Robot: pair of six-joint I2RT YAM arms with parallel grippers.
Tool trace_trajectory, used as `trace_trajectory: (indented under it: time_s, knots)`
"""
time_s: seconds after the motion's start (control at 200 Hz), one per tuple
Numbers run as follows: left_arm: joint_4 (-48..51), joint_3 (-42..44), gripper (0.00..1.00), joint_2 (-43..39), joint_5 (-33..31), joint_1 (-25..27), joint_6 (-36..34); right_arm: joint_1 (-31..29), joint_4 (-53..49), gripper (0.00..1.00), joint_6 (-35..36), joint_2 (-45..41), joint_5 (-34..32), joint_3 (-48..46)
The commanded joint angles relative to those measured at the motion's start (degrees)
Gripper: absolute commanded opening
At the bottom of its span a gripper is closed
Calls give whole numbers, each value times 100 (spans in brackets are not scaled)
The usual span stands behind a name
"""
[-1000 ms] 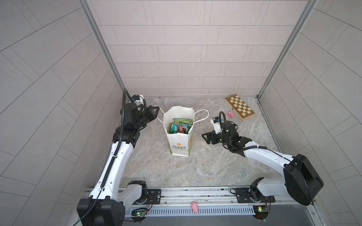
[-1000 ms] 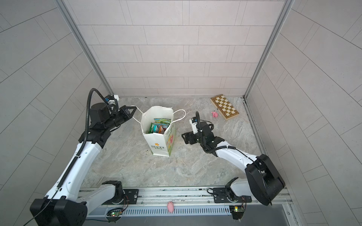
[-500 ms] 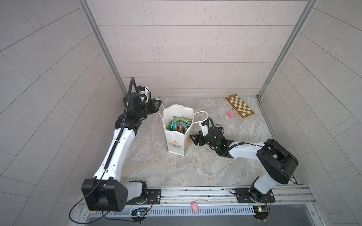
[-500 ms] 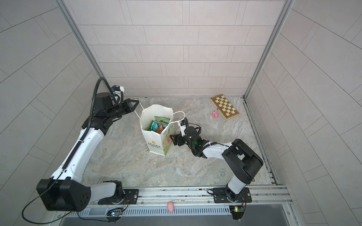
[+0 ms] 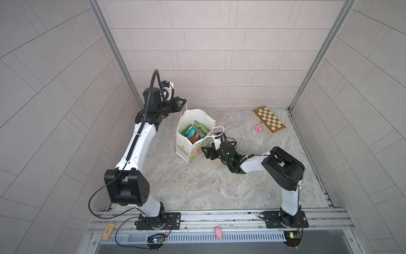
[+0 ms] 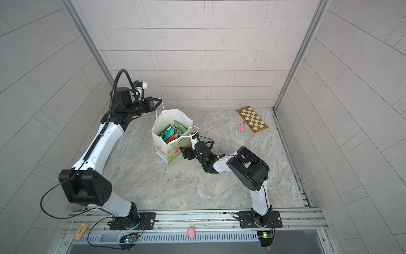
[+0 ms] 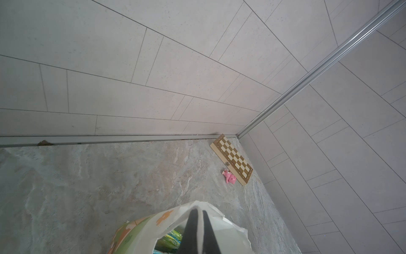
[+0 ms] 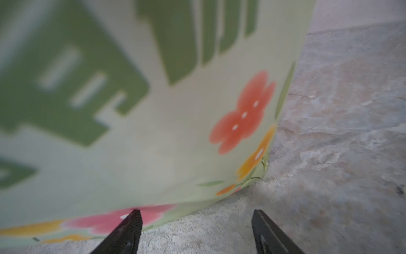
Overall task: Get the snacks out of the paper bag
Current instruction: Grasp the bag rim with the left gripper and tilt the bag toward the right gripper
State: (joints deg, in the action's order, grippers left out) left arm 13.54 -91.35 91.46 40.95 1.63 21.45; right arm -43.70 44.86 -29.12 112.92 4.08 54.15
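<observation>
Paper bag (image 5: pixel 184 147) stands on the bench (image 5: pixel 197 187), left of the middle and nearer the back edge than the front. Its long axis is roughly upright and its mouth is open to the ceiling (whether it leans slightly toward the back left corner I cannot tell). The snacks (image 5: pixel 195 132) are all inside, stood on end and fanned, tops below the rim; none lies on the bench. Left pincer (image 5: pixel 182 102) sits above the bag's back rim, jaws together, clamped on the far cord handle (image 5: pixel 185 106), which runs from its tip down to the rim. The left wrist view shows its fingers (image 7: pixel 190 233) pressed shut over the rim. Right pincer (image 5: pixel 205 151) is low against the bag wall that faces the right edge of the bench, jaws apart, holding nothing. In the right wrist view one fingertip (image 8: pixel 131 224) meets the flowered wall just above the base, while the other stands over bare bench. Key relation: from the right pincer the snacks lie up and beyond that wall, toward the left edge, and can be reached only through the mouth; the packets' long axes run near vertical. Judgement: the right arm is the free one, so it must rise over the near rim and descend with its jaws straddling a packet's thin edge. The near cord handle (image 5: pixel 223 130) loops loose just above the right wrist, a likely snag.
</observation>
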Motion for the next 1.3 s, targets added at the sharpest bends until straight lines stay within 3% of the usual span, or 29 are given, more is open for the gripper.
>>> trace_trajectory:
  time_s: [0.0,0.27,0.48,0.831,1.086,1.296]
  knots:
    - [-659,-456,0,-42,590,-20,-141,-51,341,80,-123,272,-256,341]
    - [-829,-225,0,-293,975,59,-86,-51,216,80,-129,889,-297,1118]
    - [-1085,685,0,-960,814,71,-106,-42,260,81,-9,511,-449,449]
    - [-1350,1668,0,-1711,689,349,-41,267,105,85,397,-938,-994,-1727]
    - [-1354,2213,0,-2155,442,963,-75,972,-1136,85,565,-2328,-1184,-2625]
    - [-1217,2538,0,-2495,130,1381,-185,1317,-2993,86,1198,-3795,-1806,-2412]
